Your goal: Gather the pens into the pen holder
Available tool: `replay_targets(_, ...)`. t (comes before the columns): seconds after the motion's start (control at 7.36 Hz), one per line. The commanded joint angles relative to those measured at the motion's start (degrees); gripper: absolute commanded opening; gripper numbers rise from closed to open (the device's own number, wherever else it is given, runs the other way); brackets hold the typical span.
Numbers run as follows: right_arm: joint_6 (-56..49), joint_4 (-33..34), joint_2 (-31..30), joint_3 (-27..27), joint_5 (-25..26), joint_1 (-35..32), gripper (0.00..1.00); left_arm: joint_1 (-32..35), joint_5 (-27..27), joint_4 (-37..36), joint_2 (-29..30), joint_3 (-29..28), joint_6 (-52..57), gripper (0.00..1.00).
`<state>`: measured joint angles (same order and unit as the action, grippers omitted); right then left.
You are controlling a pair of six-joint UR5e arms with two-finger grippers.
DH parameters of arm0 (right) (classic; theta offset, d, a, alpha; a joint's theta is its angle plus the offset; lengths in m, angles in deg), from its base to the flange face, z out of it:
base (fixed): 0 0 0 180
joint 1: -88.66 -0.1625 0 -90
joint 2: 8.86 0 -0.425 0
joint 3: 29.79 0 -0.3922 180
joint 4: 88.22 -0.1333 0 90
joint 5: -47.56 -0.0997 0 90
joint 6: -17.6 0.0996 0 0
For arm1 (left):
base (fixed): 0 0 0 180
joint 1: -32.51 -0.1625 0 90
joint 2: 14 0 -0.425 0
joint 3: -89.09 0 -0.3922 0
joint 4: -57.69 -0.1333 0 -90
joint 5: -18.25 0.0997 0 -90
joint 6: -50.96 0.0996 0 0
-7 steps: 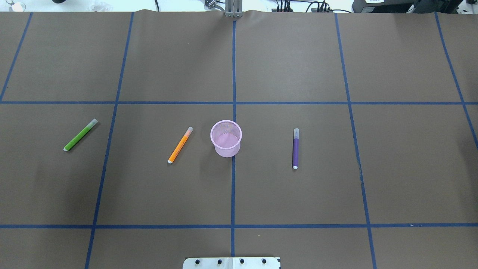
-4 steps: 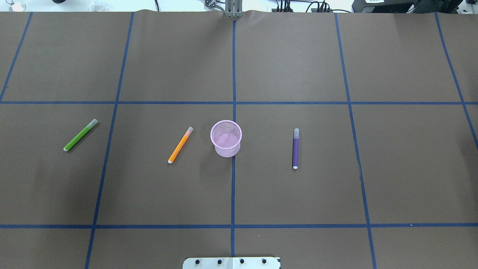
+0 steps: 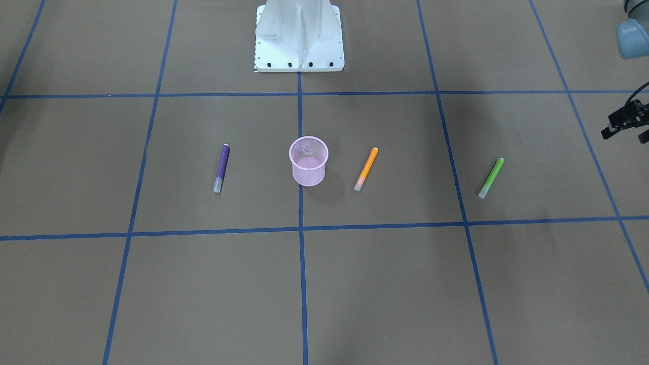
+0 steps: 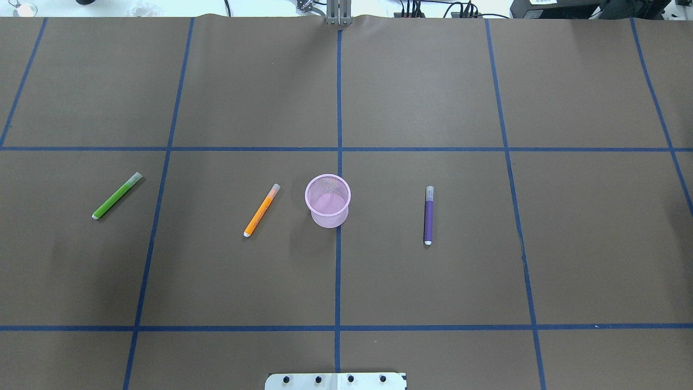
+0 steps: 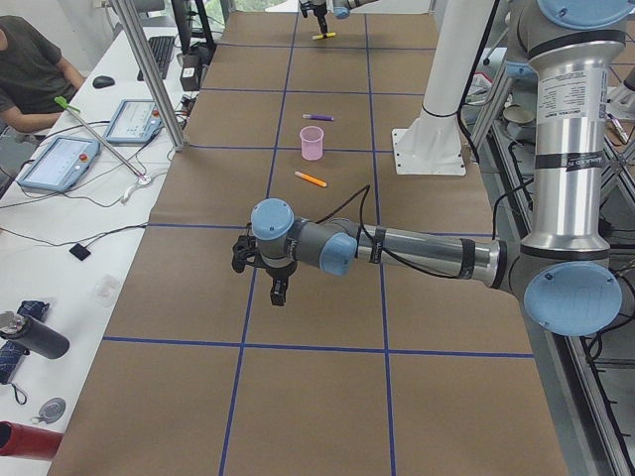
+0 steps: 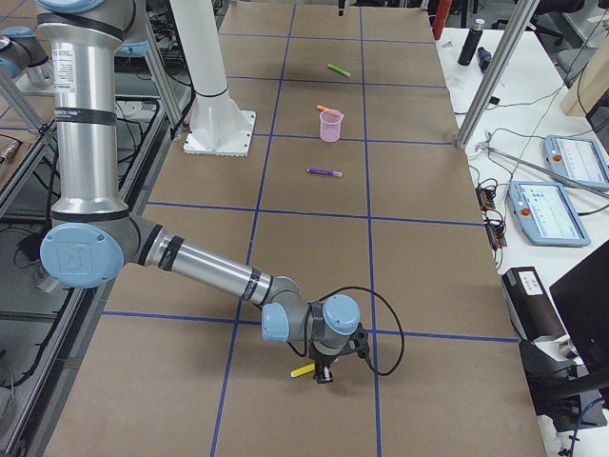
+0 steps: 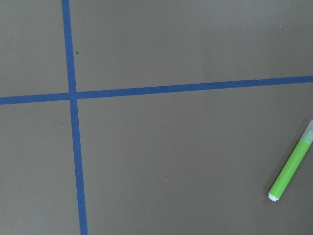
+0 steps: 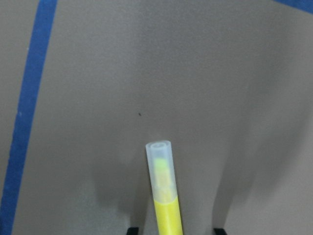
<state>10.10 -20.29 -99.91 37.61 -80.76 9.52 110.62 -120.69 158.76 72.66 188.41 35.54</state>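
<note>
The pink mesh pen holder (image 4: 327, 201) stands upright at the table's middle. Beside it lie the orange pen (image 4: 262, 210) on one side and the purple pen (image 4: 429, 215) on the other. The green pen (image 4: 116, 195) lies farther out on the left. A yellow pen (image 8: 164, 196) lies at the table's right end, between the spread fingertips of my open right gripper (image 6: 324, 373), and neither tip touches it. My left gripper (image 5: 278, 291) points down over bare table near the green pen (image 7: 292, 169); it is open.
The white pedestal base (image 3: 299, 35) sits at the robot's edge of the table. Blue tape lines grid the brown mat. A person (image 5: 30, 69) sits at a side desk with tablets, beyond a metal post (image 5: 149, 69).
</note>
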Motion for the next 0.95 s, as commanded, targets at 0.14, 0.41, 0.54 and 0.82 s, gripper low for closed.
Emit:
replay_targets(0.14, 0.0, 0.0, 0.0, -0.3, -0.1, 0.0, 0.53, 0.0, -0.1, 0.0, 0.0, 0.0, 0.0, 1.00)
replay_targets(0.41, 0.0, 0.0, 0.0, -0.3, -0.2, 0.0, 0.14, 0.0, -0.2, 0.0, 0.0, 0.0, 0.2, 1.00)
replay_targets(0.54, -0.1, 0.0, 0.0, -0.3, -0.2, 0.0, 0.00, 0.0, -0.2, 0.0, 0.0, 0.0, 0.2, 1.00)
replay_targets(0.82, -0.1, 0.0, 0.0, -0.3, -0.3, 0.0, 0.00, 0.0, -0.3, 0.0, 0.0, 0.0, 0.2, 1.00)
